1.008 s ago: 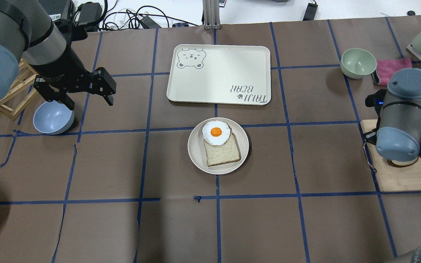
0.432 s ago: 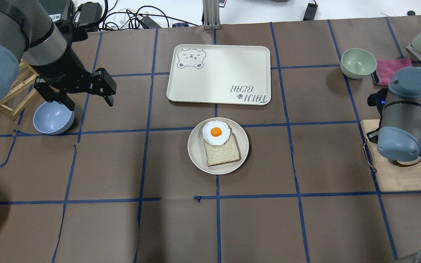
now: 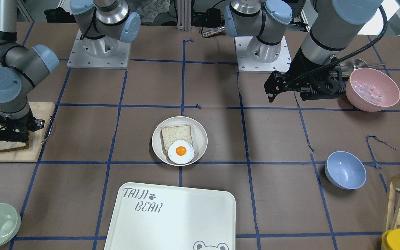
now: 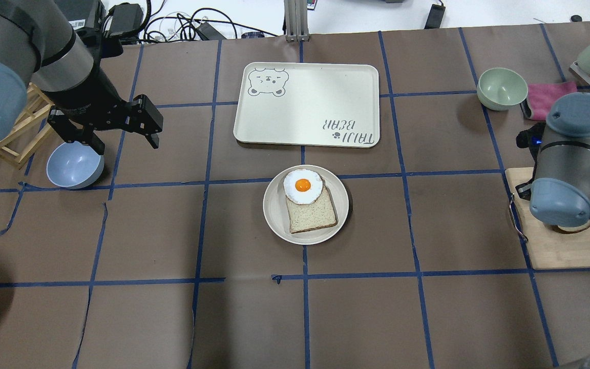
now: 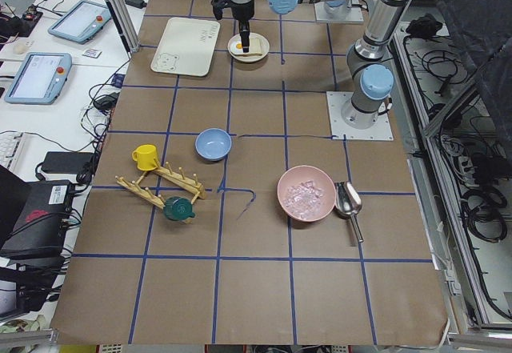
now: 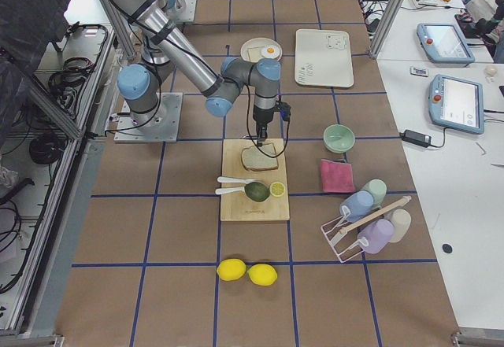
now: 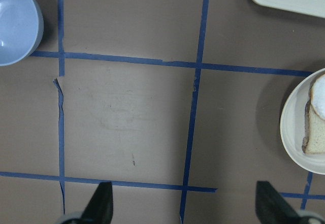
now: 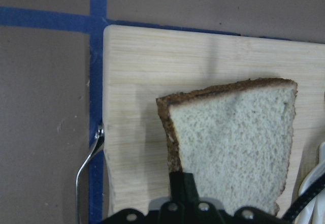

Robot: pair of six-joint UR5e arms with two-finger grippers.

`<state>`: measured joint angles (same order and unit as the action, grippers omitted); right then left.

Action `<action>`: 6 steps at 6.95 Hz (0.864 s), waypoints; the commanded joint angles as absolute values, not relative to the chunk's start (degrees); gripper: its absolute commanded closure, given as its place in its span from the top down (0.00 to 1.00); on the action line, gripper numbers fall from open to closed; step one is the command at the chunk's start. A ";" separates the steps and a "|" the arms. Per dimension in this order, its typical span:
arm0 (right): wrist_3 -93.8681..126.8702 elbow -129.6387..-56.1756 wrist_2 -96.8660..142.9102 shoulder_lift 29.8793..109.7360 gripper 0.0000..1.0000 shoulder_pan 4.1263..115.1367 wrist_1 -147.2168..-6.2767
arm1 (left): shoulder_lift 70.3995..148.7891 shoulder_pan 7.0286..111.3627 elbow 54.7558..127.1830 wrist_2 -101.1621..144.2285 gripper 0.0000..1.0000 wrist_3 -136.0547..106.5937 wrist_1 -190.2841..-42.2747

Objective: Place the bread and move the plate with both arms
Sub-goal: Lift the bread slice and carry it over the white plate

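The bread [image 8: 233, 142], a dark-crusted slice, lies on the wooden cutting board [image 8: 152, 61] at the table's right; it also shows in the front view [image 3: 10, 146]. My right gripper [image 8: 182, 183] is down at its crust edge with the jaws close together, shut on the bread; in the front view the right gripper [image 3: 10, 136] sits right over the slice. The round cream plate [image 4: 274, 205] stands mid-table and carries a pale slice and a fried egg [image 4: 302, 185]. My left gripper [image 4: 126, 143] hangs open and empty, far left of the plate.
The white TAIJI BEAR tray [image 4: 306, 105] lies behind the plate. A blue bowl [image 4: 75, 165] sits under my left arm beside a wooden rack [image 4: 13, 138]. A green bowl [image 4: 502, 88] and a pink cloth [image 4: 551, 95] are at the far right. A pink bowl [image 3: 372, 89] stands near my left base.
My right arm's wrist has shifted slightly to the right over the cutting board. The left arm, plate and tray have not moved.
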<state>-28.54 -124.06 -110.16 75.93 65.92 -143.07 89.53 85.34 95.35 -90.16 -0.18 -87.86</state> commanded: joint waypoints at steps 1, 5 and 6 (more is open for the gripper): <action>-28.39 -123.84 -110.56 76.72 0.00 66.09 -143.70 | 89.65 85.34 95.27 -90.09 1.00 -0.18 -87.63; -19.97 -123.49 -111.88 84.62 0.00 69.68 -139.06 | 89.65 85.25 95.36 -90.09 1.00 -0.18 -87.63; -16.73 -122.01 -111.97 86.73 0.00 71.44 -133.74 | 89.65 85.25 95.36 -90.09 1.00 -0.18 -87.63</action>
